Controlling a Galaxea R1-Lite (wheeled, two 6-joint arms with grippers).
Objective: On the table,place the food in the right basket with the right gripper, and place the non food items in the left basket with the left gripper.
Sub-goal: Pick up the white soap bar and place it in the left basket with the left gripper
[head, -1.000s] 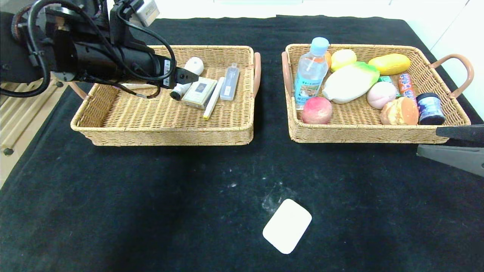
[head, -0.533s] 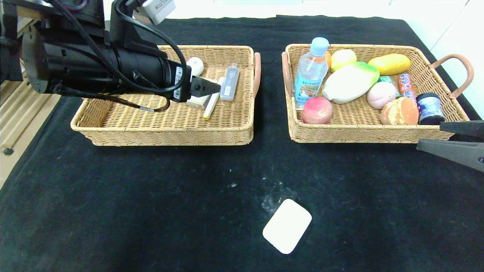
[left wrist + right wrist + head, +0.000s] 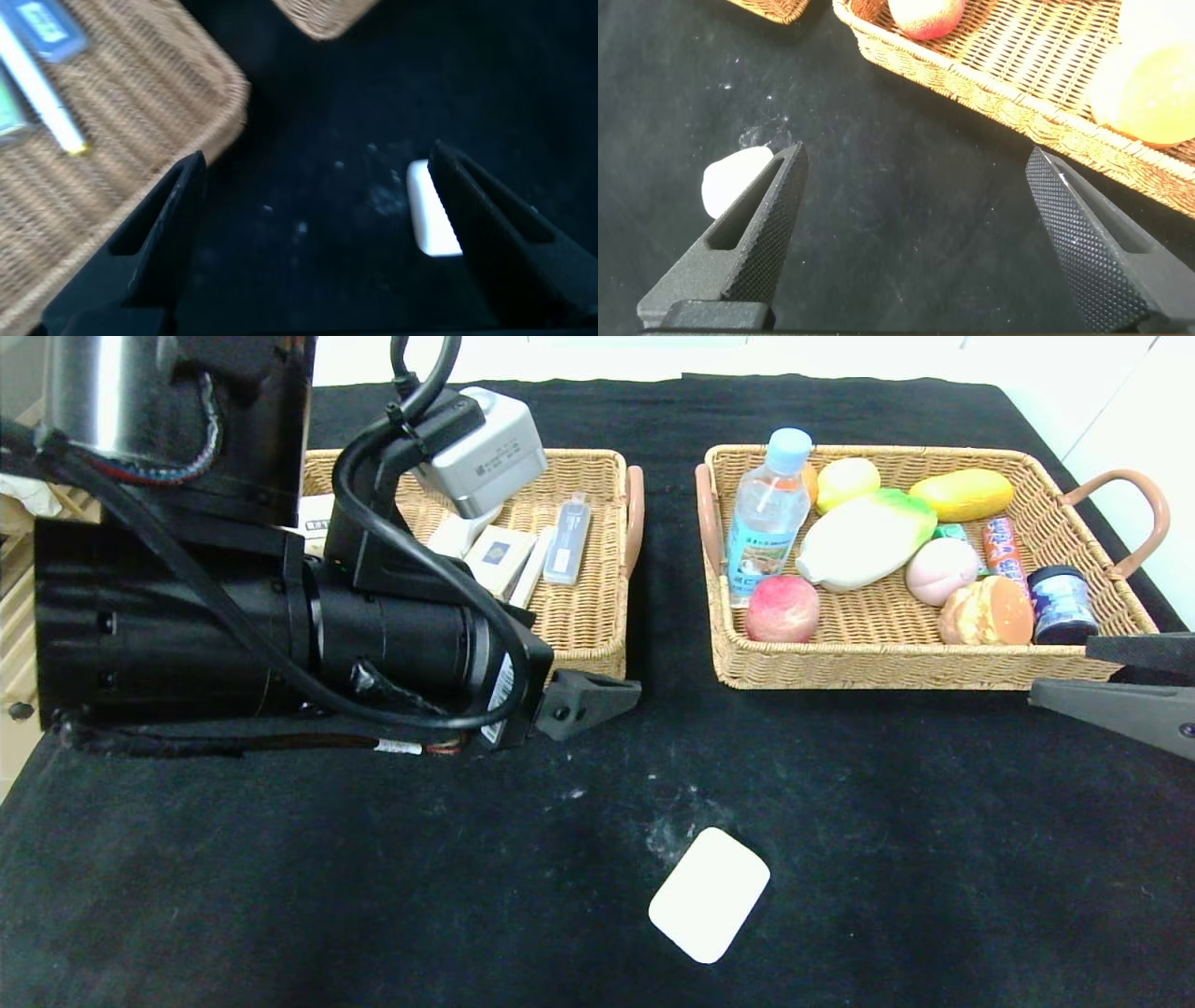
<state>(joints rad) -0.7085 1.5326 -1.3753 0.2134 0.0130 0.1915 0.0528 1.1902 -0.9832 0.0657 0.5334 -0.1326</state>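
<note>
left tool (image 3: 597,698), fingers spread, has left the left basket (image 3: 597,616) toward the white pad (image 3: 709,893); right tool (image 3: 915,233) spread, parked.

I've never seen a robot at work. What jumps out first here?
The big black left arm fills the near left, its open left gripper hanging just past the left basket over the black table. A lone white pad lies on the cloth in front. The right basket brims with colourful food, like a water bottle and a peach.
</note>
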